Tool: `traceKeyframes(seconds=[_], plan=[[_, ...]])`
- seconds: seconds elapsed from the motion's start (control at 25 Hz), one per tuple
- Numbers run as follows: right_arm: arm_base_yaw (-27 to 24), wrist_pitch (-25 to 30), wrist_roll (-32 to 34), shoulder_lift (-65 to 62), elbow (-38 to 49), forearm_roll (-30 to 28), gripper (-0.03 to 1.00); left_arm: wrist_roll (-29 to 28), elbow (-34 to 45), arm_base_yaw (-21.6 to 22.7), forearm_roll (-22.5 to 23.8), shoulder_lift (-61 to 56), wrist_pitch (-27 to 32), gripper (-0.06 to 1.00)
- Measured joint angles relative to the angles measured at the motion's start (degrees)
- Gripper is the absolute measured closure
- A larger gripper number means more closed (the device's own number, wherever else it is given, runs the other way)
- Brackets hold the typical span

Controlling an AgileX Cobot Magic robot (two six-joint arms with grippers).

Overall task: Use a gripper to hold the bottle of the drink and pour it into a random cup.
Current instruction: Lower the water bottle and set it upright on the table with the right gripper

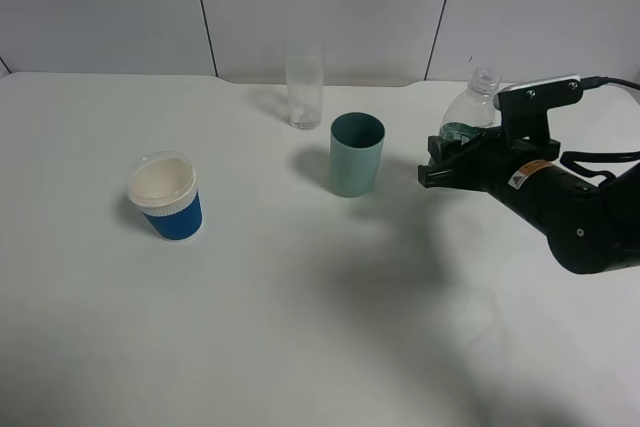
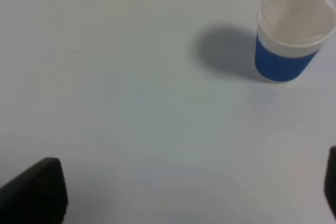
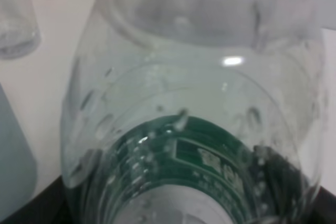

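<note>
A: Right gripper (image 1: pixel 447 162) clamped tight on the bottle (image 1: pixel 470 112), held off the tabletop (image 1: pixel 300 327), just right of the teal cup (image 1: pixel 356 154).

B: You'll want the neck over the rim before tipping — roll slowly, the mouth looks uncapped.

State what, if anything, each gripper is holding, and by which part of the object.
The right gripper is shut on the small clear plastic bottle with the dark green label, gripping its labelled lower body. The left gripper holds nothing.
</note>
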Motion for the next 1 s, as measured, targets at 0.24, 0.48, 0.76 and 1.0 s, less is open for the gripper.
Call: traceKeyframes(seconds=[0.24, 0.48, 0.76, 1.0], plan=[[0.00, -0.72, 0.88, 0.41, -0.02, 0.00, 0.40, 0.00, 0.00, 0.00, 0.00, 0.00, 0.00, -0.05], [0.00, -1.34, 0.82, 2.02, -0.06, 0.00, 0.40, 0.00, 0.00, 0.00, 0.00, 0.00, 0.00, -0.05], [0.00, -1.34, 0.25, 2.02, -0.06, 0.45, 0.40, 0.00, 0.00, 0.00, 0.00, 0.00, -0.05, -0.05], [0.00, 0.35, 0.25, 2.02, -0.06, 1.47, 0.40, 0.00, 0.00, 0.00, 0.00, 0.00, -0.05, -0.05]])
